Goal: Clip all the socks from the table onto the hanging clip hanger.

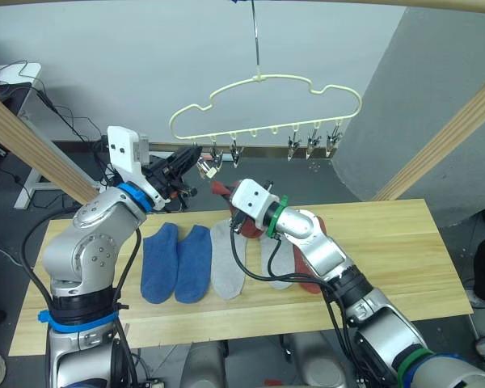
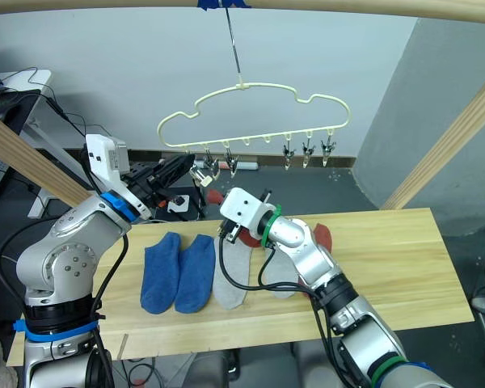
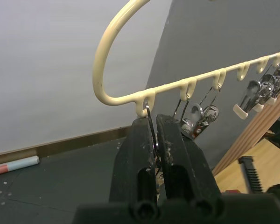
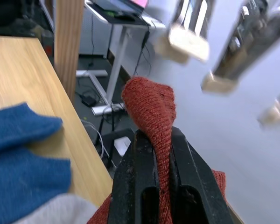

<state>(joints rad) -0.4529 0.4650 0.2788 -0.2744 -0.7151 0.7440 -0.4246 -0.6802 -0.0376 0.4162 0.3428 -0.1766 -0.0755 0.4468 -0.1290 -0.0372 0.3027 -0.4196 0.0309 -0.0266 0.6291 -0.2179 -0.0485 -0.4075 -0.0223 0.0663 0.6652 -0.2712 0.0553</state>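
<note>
Right pincer (image 4: 162, 154) grasps a knitted rust-red sock (image 4: 151, 105) beneath the metal clips; left pincer (image 3: 156, 140) clenches the end clip (image 3: 150, 122) of the wavy yellow hanger (image 1: 267, 81).

Beyond our left pincer (image 1: 196, 159) we face a pale wall (image 1: 129, 56) over a dark floor (image 1: 73, 162), with a white desk (image 1: 16, 77) (cables trailing). Slanted wooden beams (image 1: 449, 137) flank us; grey wall panel (image 1: 436, 73) behind the right pincer (image 1: 226, 196).

Fingers (image 4: 163, 186) pinch rust sock (image 4: 151, 105), clips (image 4: 189, 44) seemingly beyond
</note>
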